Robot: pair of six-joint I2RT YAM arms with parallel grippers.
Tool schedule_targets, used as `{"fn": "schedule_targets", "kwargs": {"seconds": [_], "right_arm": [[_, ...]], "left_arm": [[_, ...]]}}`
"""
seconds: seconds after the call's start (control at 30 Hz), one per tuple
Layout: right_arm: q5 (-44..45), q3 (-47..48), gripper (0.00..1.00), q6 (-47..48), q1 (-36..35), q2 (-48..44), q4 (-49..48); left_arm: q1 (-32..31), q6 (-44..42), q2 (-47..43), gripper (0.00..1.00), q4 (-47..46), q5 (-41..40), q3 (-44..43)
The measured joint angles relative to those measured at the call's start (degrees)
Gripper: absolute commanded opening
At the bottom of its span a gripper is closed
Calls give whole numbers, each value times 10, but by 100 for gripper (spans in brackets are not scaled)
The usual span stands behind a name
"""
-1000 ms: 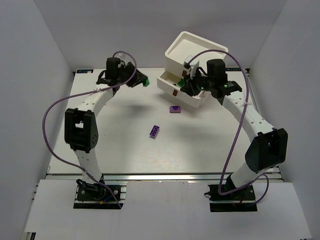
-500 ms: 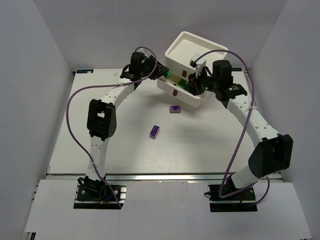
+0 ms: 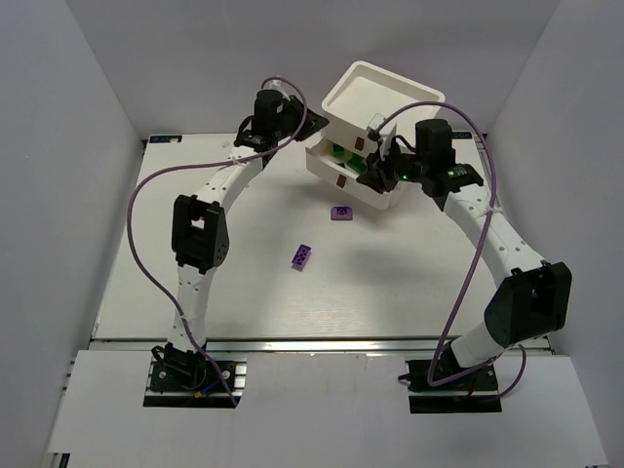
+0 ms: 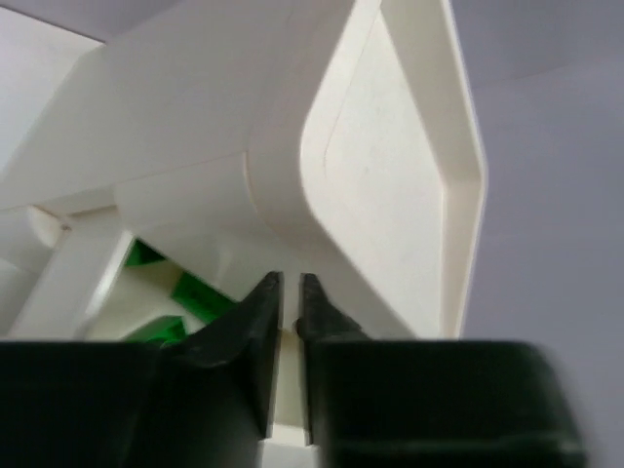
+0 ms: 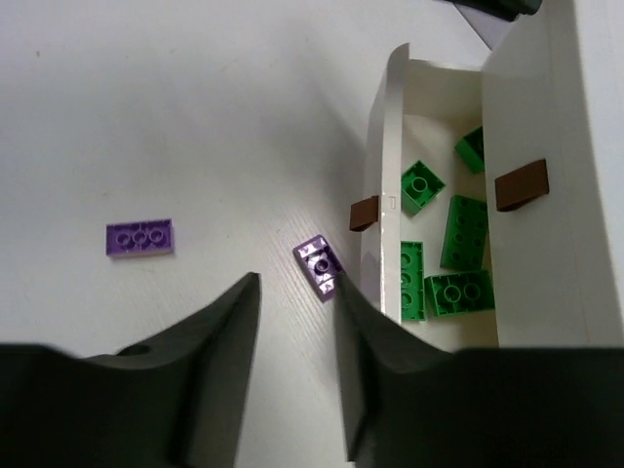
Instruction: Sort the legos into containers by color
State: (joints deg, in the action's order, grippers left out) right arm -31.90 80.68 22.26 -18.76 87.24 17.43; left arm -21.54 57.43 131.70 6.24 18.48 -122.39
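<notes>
The left gripper (image 4: 290, 285) is pinched nearly closed with nothing between its fingers. Its tips are close to the wall of a tilted white square plastic bin (image 4: 390, 175). Green studded plastic bricks (image 4: 200, 295) lie below and to its left. The right gripper (image 5: 295, 283) hangs moderately spread and empty over the white bench (image 5: 146, 97). A small purple studded brick (image 5: 319, 263) lies just ahead between its fingers, beside the lower white plastic bin (image 5: 382, 146). A flat purple brick (image 5: 139, 238) lies farther left.

White table (image 3: 390, 292), plain white walls (image 3: 58, 117)
</notes>
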Motion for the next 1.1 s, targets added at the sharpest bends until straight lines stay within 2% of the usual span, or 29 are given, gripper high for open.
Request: {"fn": "schedule_targets", "kwargs": {"seconds": [0.03, 0.07, 0.1, 0.17, 0.2, 0.23, 0.27, 0.3, 0.37, 0.4, 0.5, 0.6, 0.77, 0.9, 1.1], "right_arm": [[-7, 0, 32, 14, 0, 0, 5], [-14, 0, 21, 28, 0, 0, 13], [-20, 0, 15, 47, 0, 2, 21], [-32, 3, 0, 83, -1, 10, 45], [-35, 7, 0, 102, -2, 19, 59], [-35, 13, 0, 118, -4, 32, 73], [-33, 20, 0, 131, -6, 46, 87], [-29, 29, 0, 143, -9, 65, 97], [-16, 46, 0, 162, -14, 105, 113], [-5, 55, 0, 169, -18, 125, 121], [40, 80, 0, 175, -32, 177, 128], [118, 105, 0, 169, -49, 224, 119], [272, 122, 0, 150, -78, 268, 72], [371, 122, 0, 148, -98, 288, 34], [448, 132, 0, 154, -96, 314, -10]], "left_arm": [[1, -4, -3, 12, 2, -2, 0], [4, -14, -11, 3, 3, -5, 10], [6, -24, -25, 0, 7, -12, 29], [13, -50, -74, 0, 12, -23, 98], [18, -64, -110, 0, 23, -27, 144], [24, -79, -145, 6, 31, -30, 185], [28, -92, -180, 28, 29, -31, 227], [33, -104, -220, 40, 36, -33, 271], [45, -133, -307, 53, 38, -36, 358], [50, -145, -352, 64, 36, -39, 405], [56, -165, -465, 74, 33, -41, 523], [55, -171, -529, 77, 32, -40, 612], [55, -167, -545, 78, 31, -40, 686], [55, -160, -544, 78, 21, -38, 696], [55, -138, -517, 79, -47, -9, 690]]}}
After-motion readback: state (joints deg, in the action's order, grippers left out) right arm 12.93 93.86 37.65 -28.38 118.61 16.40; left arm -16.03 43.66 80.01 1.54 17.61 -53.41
